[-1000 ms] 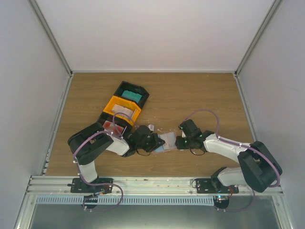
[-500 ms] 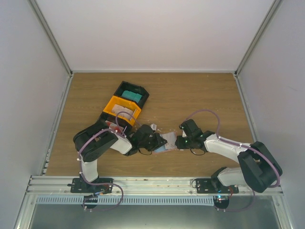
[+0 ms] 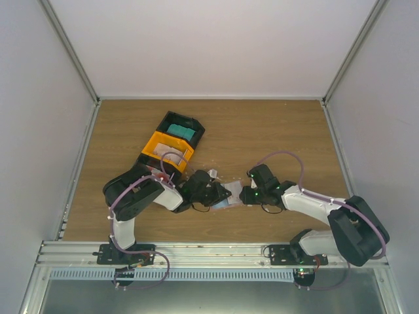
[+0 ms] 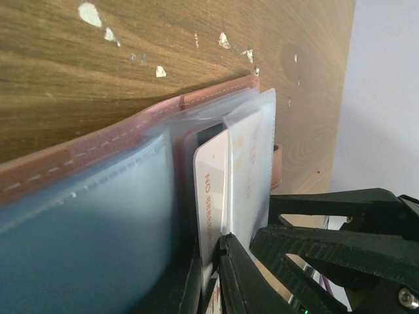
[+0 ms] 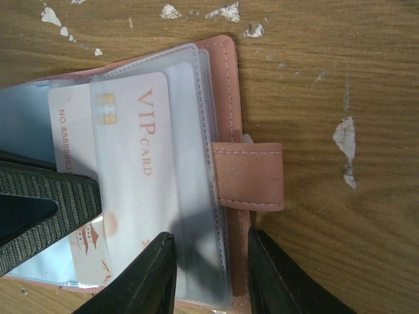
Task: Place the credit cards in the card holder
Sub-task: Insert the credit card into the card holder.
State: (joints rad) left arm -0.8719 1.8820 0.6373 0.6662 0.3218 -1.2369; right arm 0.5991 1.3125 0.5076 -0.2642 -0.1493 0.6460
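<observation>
From above, the card holder [image 3: 230, 191] lies open on the wooden table [image 3: 281, 131] between the two tools. The left gripper [image 3: 211, 191] is at its left end and the right gripper [image 3: 249, 195] at its right end. An orange bin [image 3: 167, 148] and a black bin [image 3: 183, 127] sit farther back on the left. The left wrist view shows a pale credit card [image 4: 209, 196] part-way inside a clear sleeve [image 4: 252, 163] of the holder. The card's near end runs down between the left fingers, which stand only a sliver apart; whether they pinch it cannot be told. In the right wrist view the right jaws stand apart, gripping nothing. Their tips straddle the edge of the sleeve stack, just beside the holder's strap [image 5: 252, 176]. The card, marked VIP, shows through the sleeve, with the left gripper's ribbed pad [image 5: 46, 196] over its outer end.
</observation>
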